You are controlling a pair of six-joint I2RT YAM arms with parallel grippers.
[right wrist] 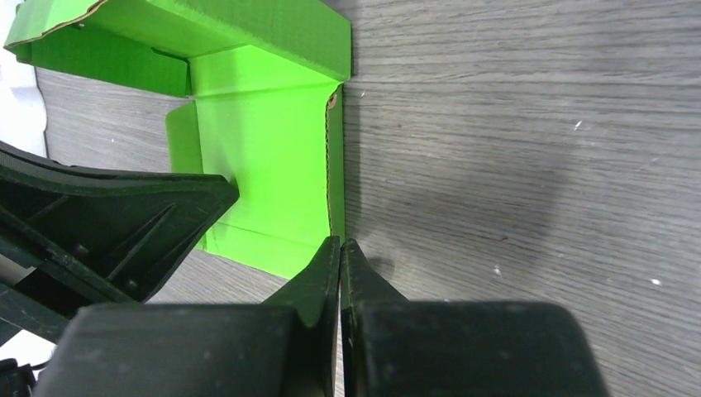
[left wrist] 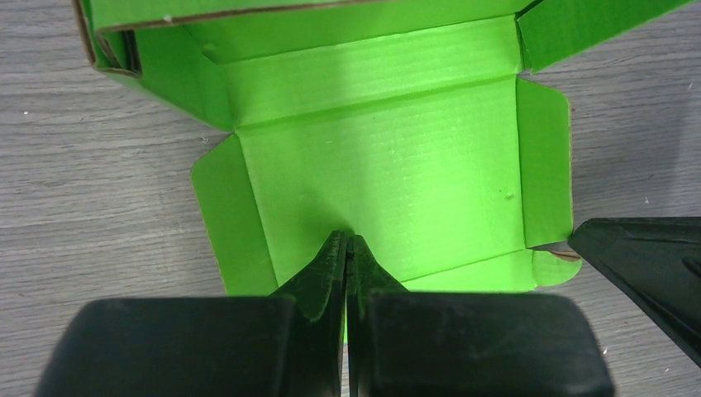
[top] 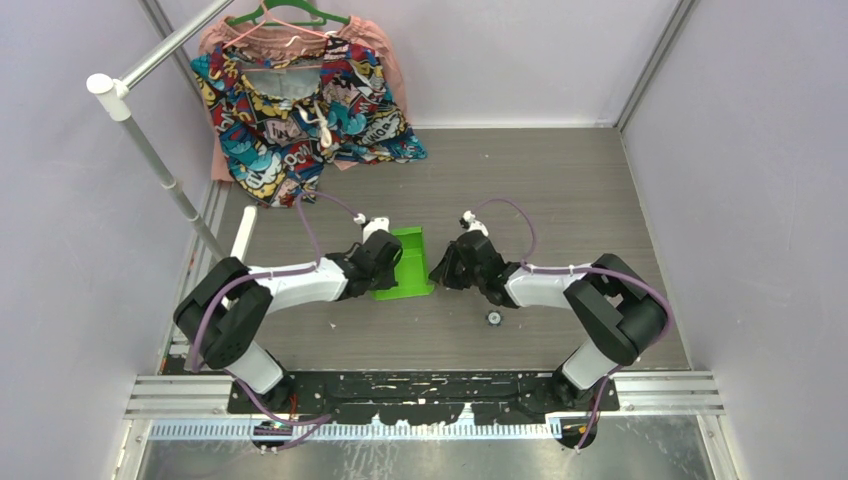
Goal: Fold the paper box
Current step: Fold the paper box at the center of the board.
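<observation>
Lime-green card, the paper box (top: 412, 265) lies partly folded on the grey wood-grain bench (top: 560, 200) between the 2 arms. The left pincer (left wrist: 347, 241), pressed together, has its tips on the box's flat panel. The right pincer (right wrist: 340, 245), also pressed together, sits at the box's right edge.

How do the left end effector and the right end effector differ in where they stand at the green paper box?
The left end effector points onto the flat open panel of the paper box, well inside its edges; the right end effector sits at that panel's right edge. Under the left one lies green card; under the right one, mostly bare table. Both are shut and hold nothing.
</observation>
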